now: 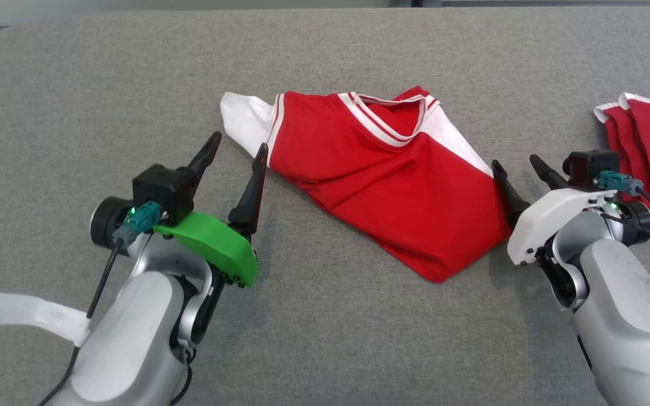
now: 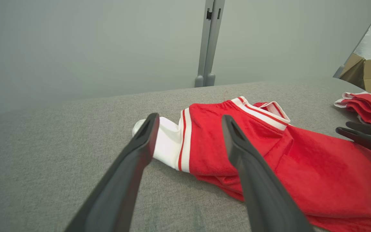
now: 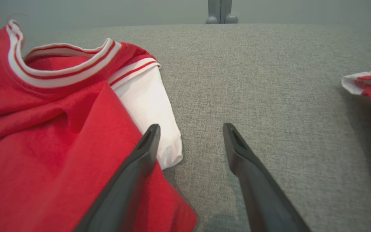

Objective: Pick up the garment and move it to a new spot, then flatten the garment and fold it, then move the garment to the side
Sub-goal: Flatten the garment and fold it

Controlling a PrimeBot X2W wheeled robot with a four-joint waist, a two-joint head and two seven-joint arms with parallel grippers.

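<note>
The garment (image 1: 381, 186), a red jersey with white sleeves, lay bunched in a rough triangle in the middle of the grey padded surface (image 1: 77, 84), between the 2 grippers and held by neither.

The main risk was a bad pinch. The cloth was doubled over on itself, with the collar (image 1: 392, 113) turned up and the lower part tapering to a point, so a grip at either side could have caught 2 layers, or just 1, and the jersey would then have lifted as a twisted bundle instead of opening flat. A grip on the left white sleeve (image 1: 243, 121) alone would likely have let the body trail and drag. A second stack of red clothes (image 1: 649, 146) sat close beside the right wrist, and a wide swing of that arm or its cable could have disturbed it.

The left gripper (image 1: 239, 141) reached in from the lower left, its 2 fingers spread wide and empty, pointing up and away toward the left sleeve. The inner finger stood just beside the sleeve's edge; contact was hard to judge from these angles.

The right gripper (image 1: 515, 161) came in from the lower right, tilted toward the jersey, likewise spread and empty. Its inner finger sat at the garment's right edge, the outer one over bare fabric surface.
</note>
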